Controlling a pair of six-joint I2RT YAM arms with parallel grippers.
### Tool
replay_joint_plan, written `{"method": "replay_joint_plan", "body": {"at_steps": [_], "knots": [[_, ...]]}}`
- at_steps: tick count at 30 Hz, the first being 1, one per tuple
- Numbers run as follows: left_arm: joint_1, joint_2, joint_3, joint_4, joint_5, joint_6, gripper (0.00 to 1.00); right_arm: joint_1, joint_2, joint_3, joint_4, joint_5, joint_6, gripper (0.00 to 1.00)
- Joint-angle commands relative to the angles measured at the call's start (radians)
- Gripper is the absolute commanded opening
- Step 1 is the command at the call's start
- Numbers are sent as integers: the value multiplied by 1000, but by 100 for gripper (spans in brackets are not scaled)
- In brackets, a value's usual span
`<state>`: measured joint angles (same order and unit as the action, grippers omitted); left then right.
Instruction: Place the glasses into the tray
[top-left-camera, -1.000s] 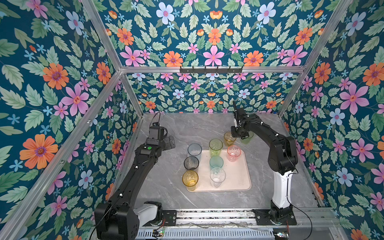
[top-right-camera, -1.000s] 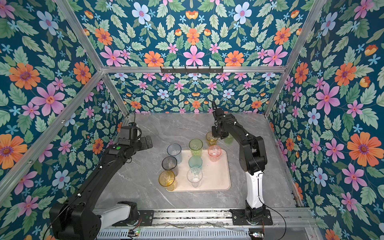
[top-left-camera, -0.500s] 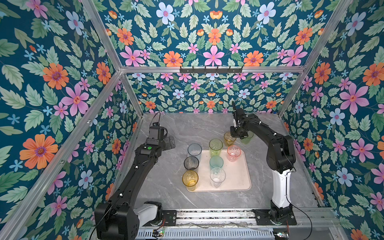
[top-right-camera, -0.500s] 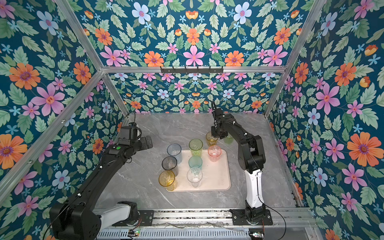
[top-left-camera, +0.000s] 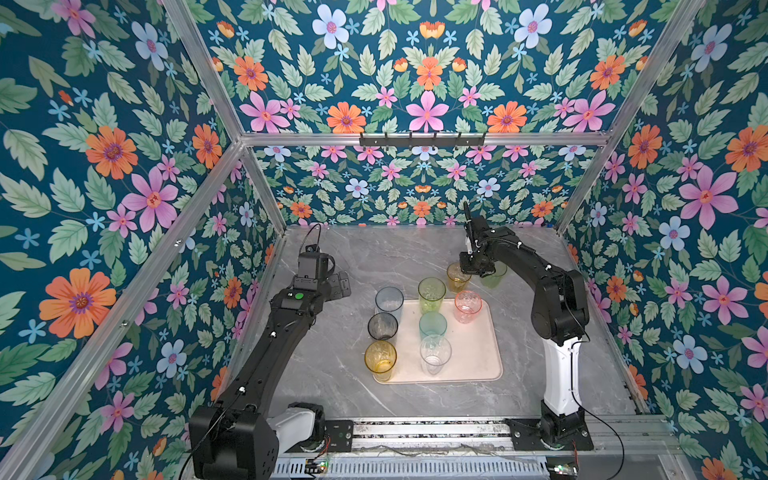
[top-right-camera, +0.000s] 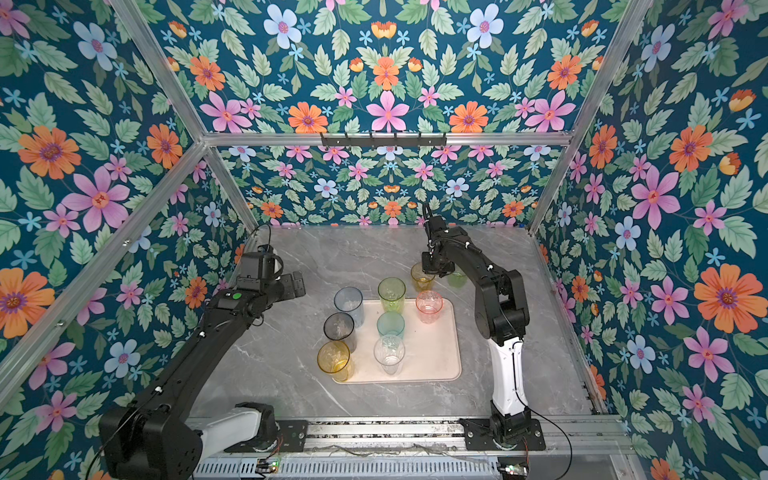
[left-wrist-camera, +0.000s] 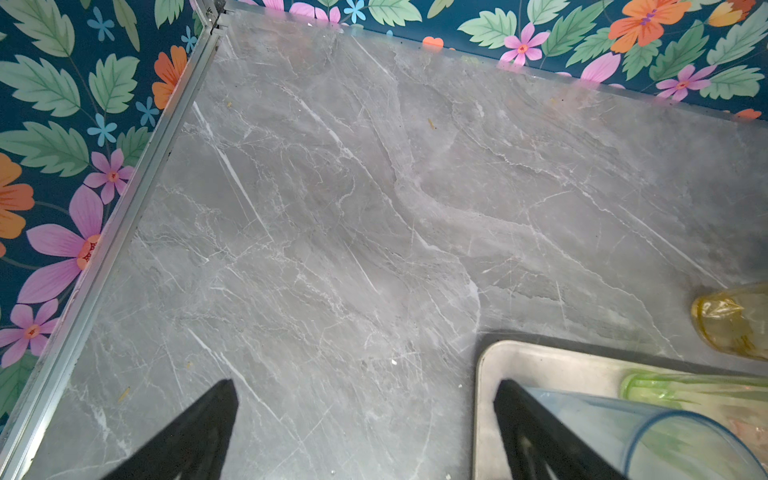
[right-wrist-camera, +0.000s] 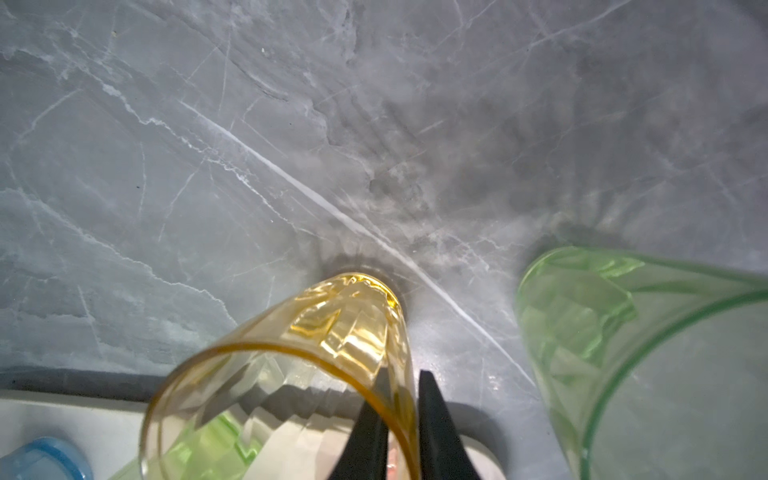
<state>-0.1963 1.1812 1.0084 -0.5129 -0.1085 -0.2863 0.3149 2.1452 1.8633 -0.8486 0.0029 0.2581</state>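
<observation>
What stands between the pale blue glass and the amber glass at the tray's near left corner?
The smoky grey glass, in line with the pale blue glass and the amber glass; it shows in both top views.

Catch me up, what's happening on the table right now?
The right claw is pinching the rim of the short amber glass, one finger inside and one outside. That glass stands on the table just behind the tray. A green glass stands beside it, also off the tray. Seven other glasses appear to be on the tray already. The left claw hangs open over bare table left of the tray, holding nothing.
</observation>
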Motion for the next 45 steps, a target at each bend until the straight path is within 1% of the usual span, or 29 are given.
{"method": "replay_joint_plan", "body": {"at_steps": [1,12,19,35,45], "knots": [[0,3,7,-3,2,6,99,1,7,8,-19,-9,6,13],[0,6,7,-3,3,5,100,1,-4,25,-36,-8,0,5],[1,9,7,-3,5,6,99,1,-33,42,-68,-6,-3,3],[2,13,10,-3,9,6,99,1,-235,62,-176,5,-26,3],[1,17,9,-1,19,6,99,2,-394,-48,-186,-33,-9,2]]}}
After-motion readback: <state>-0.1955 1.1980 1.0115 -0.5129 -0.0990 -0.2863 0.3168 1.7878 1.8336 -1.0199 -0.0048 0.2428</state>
